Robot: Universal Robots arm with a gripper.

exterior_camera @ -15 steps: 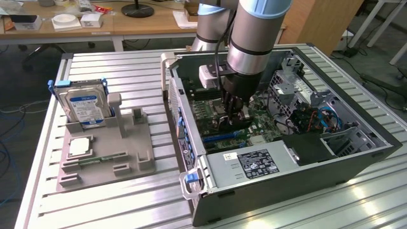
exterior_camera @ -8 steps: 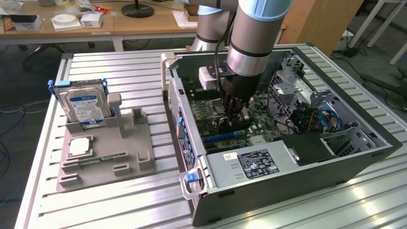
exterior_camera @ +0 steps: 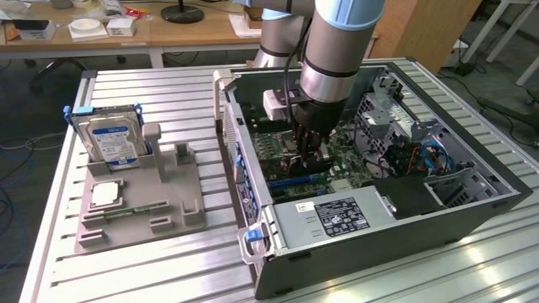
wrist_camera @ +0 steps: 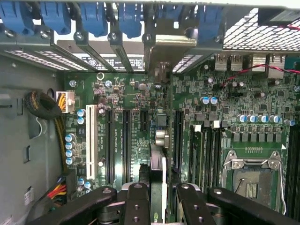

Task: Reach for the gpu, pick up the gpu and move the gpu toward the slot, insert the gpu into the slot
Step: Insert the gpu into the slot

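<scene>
GPU (wrist_camera: 158, 187) card stands on edge between the two black fingers (wrist_camera: 136, 206) of the tool (wrist_camera: 158, 206), which are closed against its flat sides. In the wrist view the card runs away from the camera as a thin strip, its far end reaching a metal bracket (wrist_camera: 161, 56) at the case's rear wall of expansion openings, among blue retaining clips (wrist_camera: 93, 18). The card sits over the green motherboard (wrist_camera: 225, 93), lined up with a long dark slot (wrist_camera: 178, 136) region between the parallel connector strips; whether its edge is seated in the slot cannot be told. A white connector strip (wrist_camera: 93, 136) lies several strips away on one side, and the square metal-framed processor socket (wrist_camera: 253, 180) lies on the other side.

In the exterior view the arm reaches straight down into the open computer case (exterior_camera: 354, 252), which lies on its side on the slatted metal desk (exterior_camera: 151, 271). The tool (exterior_camera: 310, 165) is deep inside, just above the motherboard (exterior_camera: 337, 158), near a blue connector (exterior_camera: 295, 181). A labelled power supply (exterior_camera: 332, 218) fills the case's near corner.

To the exterior view's left, a grey fixture (exterior_camera: 139, 208) rests on the desk, well apart from the tool. A silver hard drive (exterior_camera: 113, 142) with a blue-white label stands upright in it, and a small green memory stick (exterior_camera: 135, 209) lies flat nearby.
</scene>
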